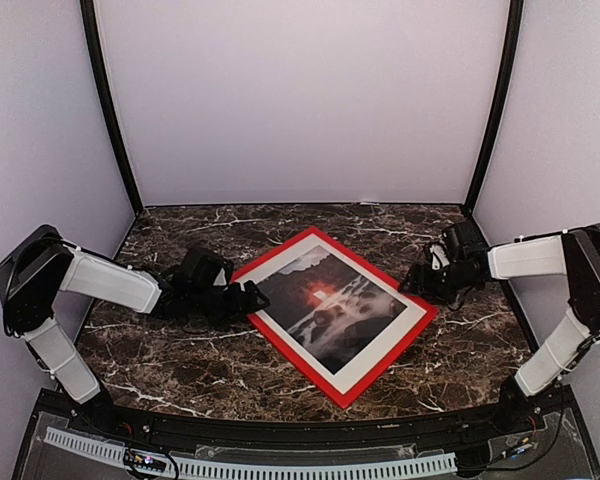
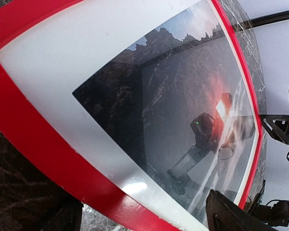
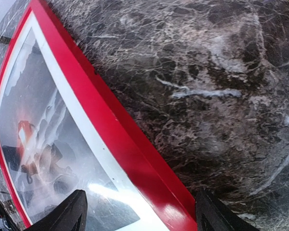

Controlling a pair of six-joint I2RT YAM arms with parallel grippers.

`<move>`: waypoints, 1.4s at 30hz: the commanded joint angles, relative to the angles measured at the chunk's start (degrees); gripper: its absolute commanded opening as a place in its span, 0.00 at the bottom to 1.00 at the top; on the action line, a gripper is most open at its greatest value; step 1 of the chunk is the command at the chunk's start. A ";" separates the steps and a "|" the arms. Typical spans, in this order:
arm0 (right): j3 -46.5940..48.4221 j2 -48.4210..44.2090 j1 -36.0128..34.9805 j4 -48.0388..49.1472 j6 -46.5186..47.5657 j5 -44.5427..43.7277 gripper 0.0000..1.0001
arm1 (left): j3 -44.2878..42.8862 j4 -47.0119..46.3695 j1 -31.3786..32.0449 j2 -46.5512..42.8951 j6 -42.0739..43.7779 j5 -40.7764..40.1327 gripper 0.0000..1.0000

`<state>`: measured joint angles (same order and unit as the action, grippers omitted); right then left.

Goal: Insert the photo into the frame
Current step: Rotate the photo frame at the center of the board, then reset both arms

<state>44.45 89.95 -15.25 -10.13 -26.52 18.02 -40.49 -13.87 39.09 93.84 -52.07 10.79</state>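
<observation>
The frame (image 1: 291, 346) lies face up on the marble table, turned like a diamond, its red rails around a white mat. The photo (image 1: 325, 305), dark rocks with an orange-red glow, sits inside it under reflective glazing. My left gripper (image 1: 248, 297) is open at the frame's left corner. In the left wrist view the red rail (image 2: 33, 139) and photo (image 2: 173, 106) fill the picture, and the rail crosses the gap of the left gripper (image 2: 143, 208). My right gripper (image 1: 420, 285) is open at the right corner. It straddles the rail (image 3: 101, 110), with the photo (image 3: 43, 125) on one side.
Dark veined marble table (image 1: 190, 350) extends on all sides of the frame, bounded by pale walls with black corner posts (image 1: 110, 110). A cable tray (image 1: 280, 465) runs along the near edge. Bare marble (image 3: 221, 72) lies beside the frame's right rail.
</observation>
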 commanded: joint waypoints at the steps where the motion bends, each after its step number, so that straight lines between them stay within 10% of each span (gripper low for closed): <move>1: -2.33 -0.50 -5.41 1.87 -0.91 2.72 0.77 | -2.54 0.49 0.37 4.84 -0.30 1.04 0.92; 13: -13.32 -9.02 -19.54 11.22 -15.26 3.21 0.77 | -23.27 11.98 -8.46 13.79 13.74 -1.94 0.93; 18: -8.99 -13.06 -19.45 0.57 -9.86 -5.49 0.80 | -28.04 18.24 -10.92 12.37 22.34 -8.03 0.96; 30: 9.88 -25.86 -17.80 -17.15 6.82 -38.40 0.99 | -16.97 22.10 -11.03 -17.37 36.37 -30.29 0.99; 42: 8.74 -38.25 -16.90 -16.92 11.49 -46.65 0.99 | -5.04 17.26 -11.01 -41.80 42.57 -21.12 0.99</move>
<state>53.78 53.78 -32.51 -27.03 -16.34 -25.65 -49.45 4.32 28.12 56.18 -12.38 -14.72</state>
